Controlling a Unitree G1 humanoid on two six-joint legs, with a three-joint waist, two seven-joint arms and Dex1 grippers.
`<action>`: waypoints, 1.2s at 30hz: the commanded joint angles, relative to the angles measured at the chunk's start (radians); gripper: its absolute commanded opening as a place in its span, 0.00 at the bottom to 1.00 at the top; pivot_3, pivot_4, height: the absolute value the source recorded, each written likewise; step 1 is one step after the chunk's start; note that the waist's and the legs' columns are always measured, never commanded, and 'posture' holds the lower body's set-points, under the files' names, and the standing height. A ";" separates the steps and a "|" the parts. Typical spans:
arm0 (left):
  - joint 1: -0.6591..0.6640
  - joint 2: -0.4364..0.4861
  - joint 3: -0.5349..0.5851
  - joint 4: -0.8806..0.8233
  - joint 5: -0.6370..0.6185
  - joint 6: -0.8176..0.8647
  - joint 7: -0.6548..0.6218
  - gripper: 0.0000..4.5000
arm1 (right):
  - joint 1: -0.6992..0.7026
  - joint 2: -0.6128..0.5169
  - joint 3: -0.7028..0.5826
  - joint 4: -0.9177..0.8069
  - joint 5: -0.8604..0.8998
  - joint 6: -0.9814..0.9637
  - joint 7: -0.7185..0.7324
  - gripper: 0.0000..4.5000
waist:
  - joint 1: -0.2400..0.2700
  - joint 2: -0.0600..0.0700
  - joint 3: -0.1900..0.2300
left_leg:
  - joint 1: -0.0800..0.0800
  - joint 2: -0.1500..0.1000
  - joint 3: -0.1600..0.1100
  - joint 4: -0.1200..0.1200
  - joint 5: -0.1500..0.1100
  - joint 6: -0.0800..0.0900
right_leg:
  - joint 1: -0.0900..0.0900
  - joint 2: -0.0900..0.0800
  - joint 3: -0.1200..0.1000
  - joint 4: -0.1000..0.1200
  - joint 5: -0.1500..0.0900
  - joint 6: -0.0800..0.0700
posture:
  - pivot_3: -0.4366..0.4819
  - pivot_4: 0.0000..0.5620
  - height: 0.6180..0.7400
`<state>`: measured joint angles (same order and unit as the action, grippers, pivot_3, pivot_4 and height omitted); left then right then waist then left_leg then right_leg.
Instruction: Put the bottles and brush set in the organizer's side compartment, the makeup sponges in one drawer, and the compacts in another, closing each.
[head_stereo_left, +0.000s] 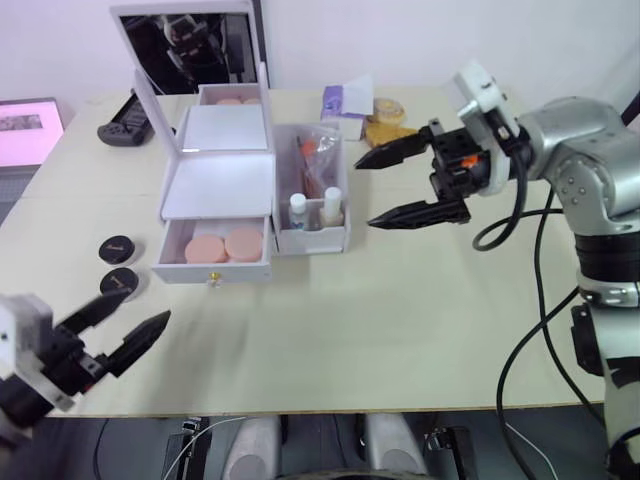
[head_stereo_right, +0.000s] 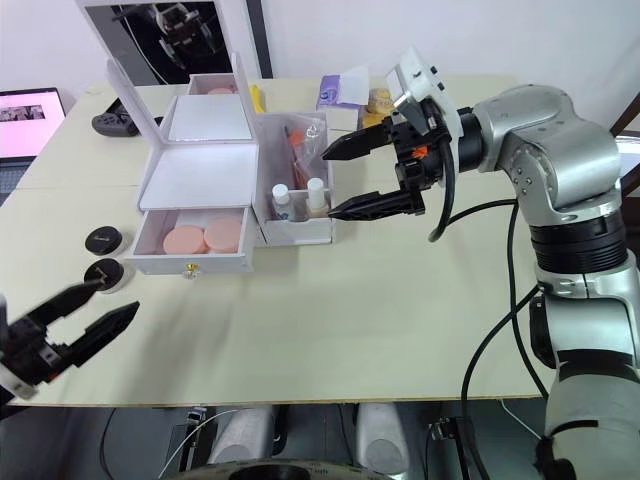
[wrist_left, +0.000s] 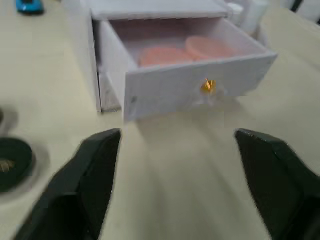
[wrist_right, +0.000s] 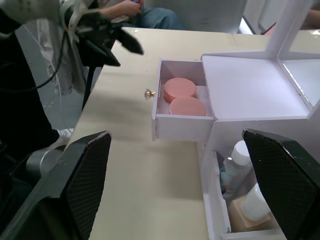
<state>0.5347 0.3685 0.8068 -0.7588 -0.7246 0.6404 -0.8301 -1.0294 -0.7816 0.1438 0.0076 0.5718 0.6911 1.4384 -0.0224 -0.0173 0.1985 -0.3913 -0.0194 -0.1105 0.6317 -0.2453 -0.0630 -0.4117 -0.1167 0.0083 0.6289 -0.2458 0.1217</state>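
Observation:
The white organizer (head_stereo_left: 218, 170) stands with its mirror lid up and its lower drawer (head_stereo_left: 214, 268) pulled out. Two pink makeup sponges (head_stereo_left: 224, 246) lie side by side in that drawer. The side compartment (head_stereo_left: 311, 232) holds both bottles (head_stereo_left: 314, 210) and the bagged brush set (head_stereo_left: 316, 160). Two black compacts (head_stereo_left: 118, 248) (head_stereo_left: 119, 283) lie on the table left of the drawer. My left gripper (head_stereo_left: 145, 308) is open, low over the front left of the table, close to the nearer compact. My right gripper (head_stereo_left: 365, 191) hangs open just right of the side compartment, empty.
A purple tissue pack (head_stereo_left: 345, 100) and yellow items (head_stereo_left: 387, 124) sit behind the organizer on the right. A black controller (head_stereo_left: 124, 128) and a lit screen (head_stereo_left: 26, 128) are at the far left. A seated person (wrist_right: 145, 12) appears beyond the table in the right wrist view.

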 joint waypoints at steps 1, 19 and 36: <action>0.009 -0.046 -0.067 -0.020 0.054 -0.133 0.035 0.48 | -0.024 0.003 -0.018 -0.015 0.003 -0.005 0.005 1.00 | 0.010 0.000 0.000 | 0.000 0.000 0.000 0.000 0.000 0.000 | 0.000 0.000 0.000 0.000 0.000 0.000 | 0.48 0.27 1.00; -0.115 -0.117 -0.386 0.208 0.332 -0.504 0.202 0.02 | -0.001 -0.023 -0.063 -0.071 0.051 0.168 -0.088 1.00 | 0.010 0.001 0.000 | 0.000 0.000 0.000 0.001 0.000 0.000 | 0.000 0.000 0.000 0.000 0.001 -0.001 | 0.48 0.27 1.00; -0.361 -0.091 -0.514 0.354 0.344 -0.551 0.287 0.02 | 0.060 -0.085 -0.102 -0.165 0.089 0.278 -0.177 1.00 | 0.011 0.001 0.000 | 0.000 0.000 0.000 0.000 0.000 0.000 | 0.001 0.000 0.000 0.000 0.002 0.003 | 0.48 0.27 1.00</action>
<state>0.1894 0.2643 0.2879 -0.4079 -0.3892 0.1186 -0.5559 -0.9638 -0.8490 0.0766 -0.1267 0.6504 0.9672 1.2774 -0.0117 -0.0167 0.1981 -0.3914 -0.0197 -0.1106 0.6322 -0.2454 -0.0626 -0.4112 -0.1165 0.0079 0.6290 -0.2434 0.1245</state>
